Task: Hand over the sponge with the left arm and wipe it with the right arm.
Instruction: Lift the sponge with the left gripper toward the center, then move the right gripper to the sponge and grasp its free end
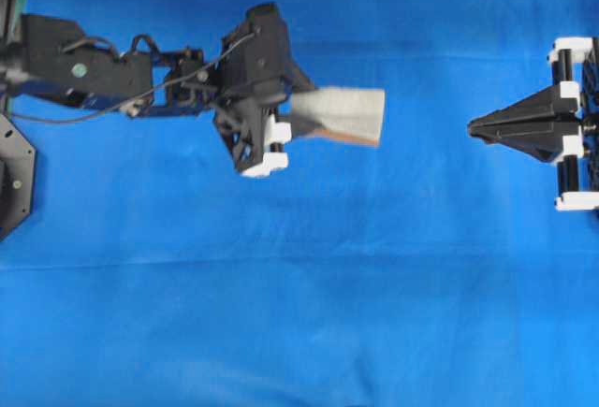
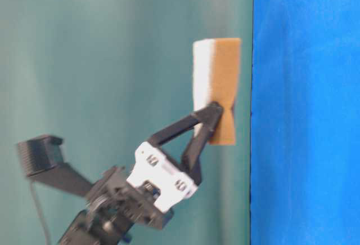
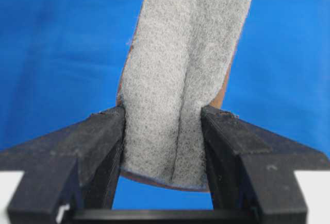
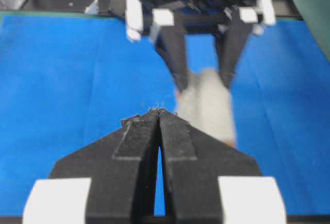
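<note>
**Colleague:** What's the left gripper doing?

**Me:** From where I sit, the left gripper (image 3: 164,126) is clamped partway on the sponge (image 3: 183,80). Its two black fingers (image 3: 105,141) press the lower end from either side, hard enough that the grey fuzzy face buckles into a lengthwise crease. The orange-brown backing peeks out along the edges.

**Colleague:** And where is the sponge itself?

**Me:** Off the table. In the overhead view the sponge (image 1: 342,114) sticks out past the fingertips toward the right gripper (image 1: 475,126), with clear blue cloth (image 1: 299,285) between them. In the table-level view the sponge (image 2: 216,87) stands upright above the left gripper (image 2: 211,112), pale layer on one side and orange layer on the other.

**Colleague:** The right gripper?

**Me:** Pinched fully together with nothing between the fingers. In its own wrist view the right gripper (image 4: 157,113) has its tips meeting at a point, aimed toward the blurred sponge (image 4: 209,110) hanging from the left gripper (image 4: 203,87) opposite.

**Colleague:** Any bins or trays?

**Me:** I see only the cloth-covered table.
</note>
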You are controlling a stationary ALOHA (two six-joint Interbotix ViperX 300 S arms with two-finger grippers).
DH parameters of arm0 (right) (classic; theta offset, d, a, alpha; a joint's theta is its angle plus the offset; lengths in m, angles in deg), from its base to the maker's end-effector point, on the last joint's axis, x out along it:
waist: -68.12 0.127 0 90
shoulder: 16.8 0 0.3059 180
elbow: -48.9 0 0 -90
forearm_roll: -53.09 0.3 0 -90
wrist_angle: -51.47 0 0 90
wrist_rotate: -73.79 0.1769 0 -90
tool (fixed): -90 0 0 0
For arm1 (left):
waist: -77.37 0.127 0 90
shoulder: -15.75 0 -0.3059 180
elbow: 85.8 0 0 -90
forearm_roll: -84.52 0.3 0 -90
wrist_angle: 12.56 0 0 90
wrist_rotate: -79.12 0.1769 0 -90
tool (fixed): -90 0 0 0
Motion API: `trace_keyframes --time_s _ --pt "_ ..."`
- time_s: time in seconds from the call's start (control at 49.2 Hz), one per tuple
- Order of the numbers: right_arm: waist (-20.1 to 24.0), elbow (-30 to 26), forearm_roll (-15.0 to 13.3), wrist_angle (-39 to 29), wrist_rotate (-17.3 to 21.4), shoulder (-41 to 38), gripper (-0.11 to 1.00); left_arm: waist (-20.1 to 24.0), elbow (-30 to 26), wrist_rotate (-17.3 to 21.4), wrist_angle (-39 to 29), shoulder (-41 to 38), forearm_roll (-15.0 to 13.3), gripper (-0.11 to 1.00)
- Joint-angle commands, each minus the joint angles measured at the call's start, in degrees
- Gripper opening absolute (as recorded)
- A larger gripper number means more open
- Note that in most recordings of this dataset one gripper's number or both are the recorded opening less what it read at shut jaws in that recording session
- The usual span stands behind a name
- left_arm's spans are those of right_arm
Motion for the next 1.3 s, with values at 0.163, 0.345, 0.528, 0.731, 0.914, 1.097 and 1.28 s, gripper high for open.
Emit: trace_keyframes --time_s 0.163,0.345,0.528,0.731,0.914,1.097,1.28 --pt "-0.09 -1.23 0.09 0.26 0.62 -2.02 0.00 -3.34 0.09 -4.22 0.09 1.93 -0.18 0.40" --pt "-0.18 -2.46 0.79 0.26 1.58 -4.13 0.00 -3.43 0.00 -4.31 0.18 2.02 -0.18 0.40" --pt "-0.09 -4.83 0.88 0.53 3.78 -8.88 0.00 -3.43 0.09 -4.13 0.18 1.93 -0.18 0.40" --pt "0.18 -9.05 0.79 0.44 4.39 -17.31 0.24 -3.52 0.09 -3.96 0.00 2.02 -0.18 0.40" --pt "0.26 -13.27 0.79 0.26 4.57 -24.35 0.71 -3.43 0.09 -3.87 -0.53 1.93 -0.18 0.40" --pt "-0.18 -17.40 0.88 0.00 4.75 -29.79 0.72 -3.43 0.09 -3.78 -0.62 2.02 -0.18 0.40" --pt "-1.05 -19.86 0.88 -2.02 4.66 -32.43 0.74 -3.43 0.09 -3.78 -0.62 2.02 -0.18 0.40"
